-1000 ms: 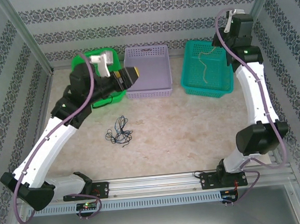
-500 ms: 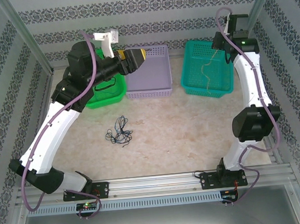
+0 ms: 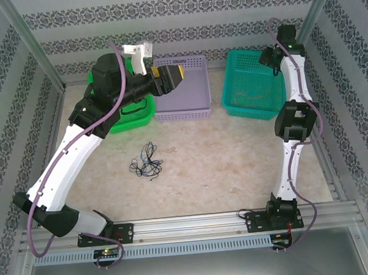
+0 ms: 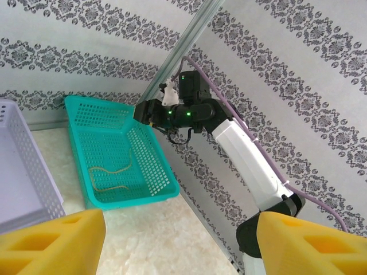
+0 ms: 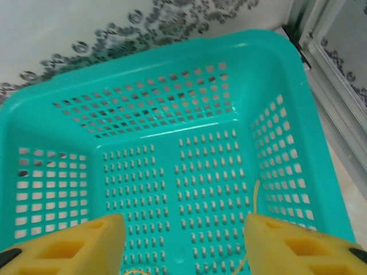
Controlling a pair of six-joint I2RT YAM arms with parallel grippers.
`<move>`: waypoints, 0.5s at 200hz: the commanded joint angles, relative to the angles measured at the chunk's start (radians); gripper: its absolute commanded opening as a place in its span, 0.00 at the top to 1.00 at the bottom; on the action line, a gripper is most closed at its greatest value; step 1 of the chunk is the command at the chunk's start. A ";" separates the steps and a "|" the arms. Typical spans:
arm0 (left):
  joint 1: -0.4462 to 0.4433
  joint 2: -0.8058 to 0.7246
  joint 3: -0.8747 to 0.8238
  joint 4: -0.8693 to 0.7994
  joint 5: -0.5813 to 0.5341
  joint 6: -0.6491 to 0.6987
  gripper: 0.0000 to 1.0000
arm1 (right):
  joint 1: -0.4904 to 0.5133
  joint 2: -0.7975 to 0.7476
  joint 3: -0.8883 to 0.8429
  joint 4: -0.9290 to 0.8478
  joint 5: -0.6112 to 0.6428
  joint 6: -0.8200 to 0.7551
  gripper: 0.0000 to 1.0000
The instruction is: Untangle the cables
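While the right pincer (image 5: 183,243) gapes, the tan cable (image 4: 108,169) lies beneath it.

Green basket (image 3: 138,121): part hidden behind left arm (image 3: 77,152). Cable tangle (image 3: 146,163): strands too fine to tell apart. Tan cable (image 5: 256,195): cut off at btm edge, right wrist view. Purple basket (image 4: 26,172): cropped at left edge.

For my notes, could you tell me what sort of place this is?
Likely a robot test cell: a table enclosed by patterned panels, two arms on a front rail, three plastic baskets.
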 commanded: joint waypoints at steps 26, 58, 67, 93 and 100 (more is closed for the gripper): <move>-0.013 -0.013 -0.054 -0.104 -0.117 -0.056 0.30 | 0.033 -0.184 -0.048 0.011 -0.001 0.047 0.44; -0.011 -0.002 -0.069 -0.212 -0.192 -0.105 0.30 | 0.042 -0.401 -0.293 0.120 -0.005 0.072 0.46; -0.010 -0.004 -0.077 -0.251 -0.235 -0.129 0.30 | 0.050 -0.456 -0.345 0.141 -0.010 0.080 0.47; 0.023 -0.028 -0.140 -0.390 -0.346 -0.251 0.30 | 0.101 -0.606 -0.495 0.173 -0.009 0.076 0.48; 0.039 -0.041 -0.175 -0.423 -0.351 -0.284 0.31 | 0.118 -0.649 -0.549 0.183 -0.011 0.086 0.48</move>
